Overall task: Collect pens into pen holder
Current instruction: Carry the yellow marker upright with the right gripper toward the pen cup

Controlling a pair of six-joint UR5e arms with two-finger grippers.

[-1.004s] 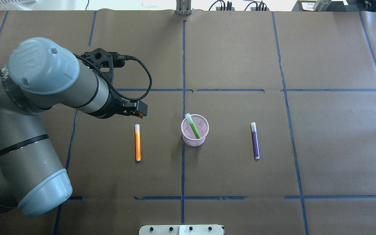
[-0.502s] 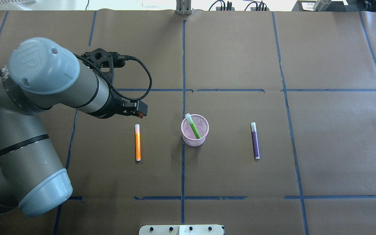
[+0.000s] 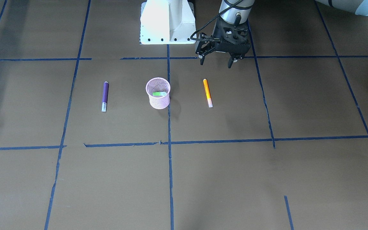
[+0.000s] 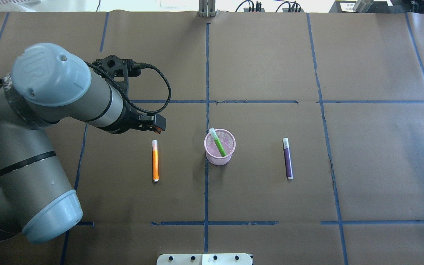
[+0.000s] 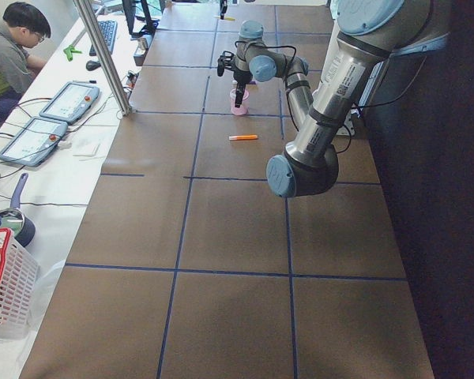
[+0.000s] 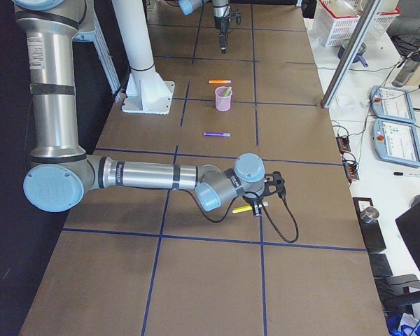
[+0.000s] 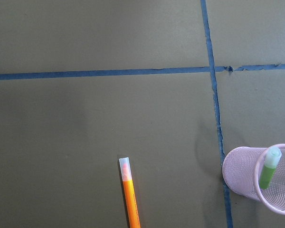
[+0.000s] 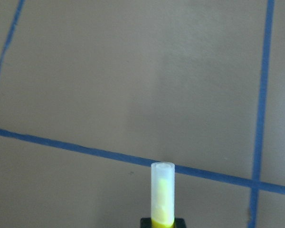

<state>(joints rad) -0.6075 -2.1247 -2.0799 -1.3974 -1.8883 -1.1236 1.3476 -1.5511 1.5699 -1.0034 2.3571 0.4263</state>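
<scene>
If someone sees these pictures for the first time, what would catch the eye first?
The pink pen holder in the middle of the table, with a green pen leaning inside, stands out first; an orange pen and a purple pen lie flat on either side of it. The left pincer hangs open near the orange pen, and the right pincer, far off to the side, grips a yellow pen.

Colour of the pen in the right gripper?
Yellow. The pen shows best in the right wrist view.
</scene>
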